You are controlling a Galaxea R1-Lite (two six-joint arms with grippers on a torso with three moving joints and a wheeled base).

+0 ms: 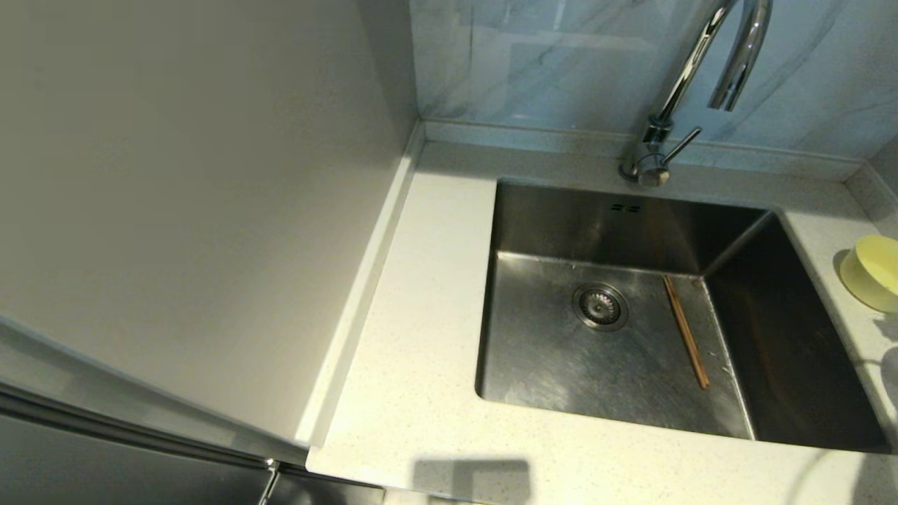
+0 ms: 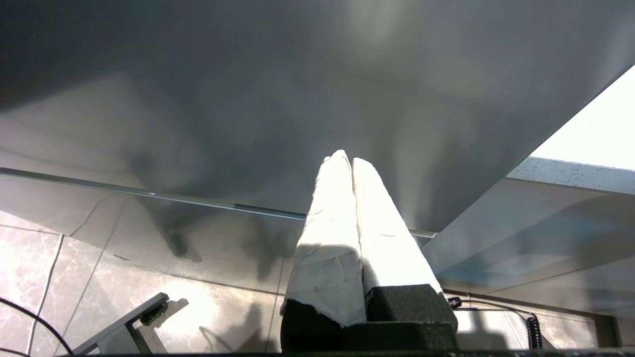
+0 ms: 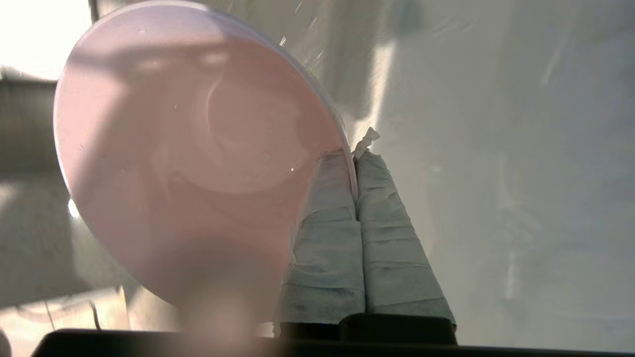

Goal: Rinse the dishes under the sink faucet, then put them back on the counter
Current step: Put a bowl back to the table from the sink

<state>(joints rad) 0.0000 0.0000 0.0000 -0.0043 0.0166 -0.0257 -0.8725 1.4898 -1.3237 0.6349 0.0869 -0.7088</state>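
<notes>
My right gripper [image 3: 354, 156] pinches the pale pink bowl's [image 3: 188, 148] rim, fingers closed tight on it; my left gripper [image 2: 351, 159] is closed, empty, parked.

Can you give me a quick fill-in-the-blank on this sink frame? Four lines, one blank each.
1. The chopsticks lie on the floor of the ____.
2. The right gripper is shut on the rim of the ____ bowl.
3. The yellow bowl sits on the counter to the sink's ____.
4. The left gripper's fingers are ____.

Missing words: sink; pink; right; shut
</notes>
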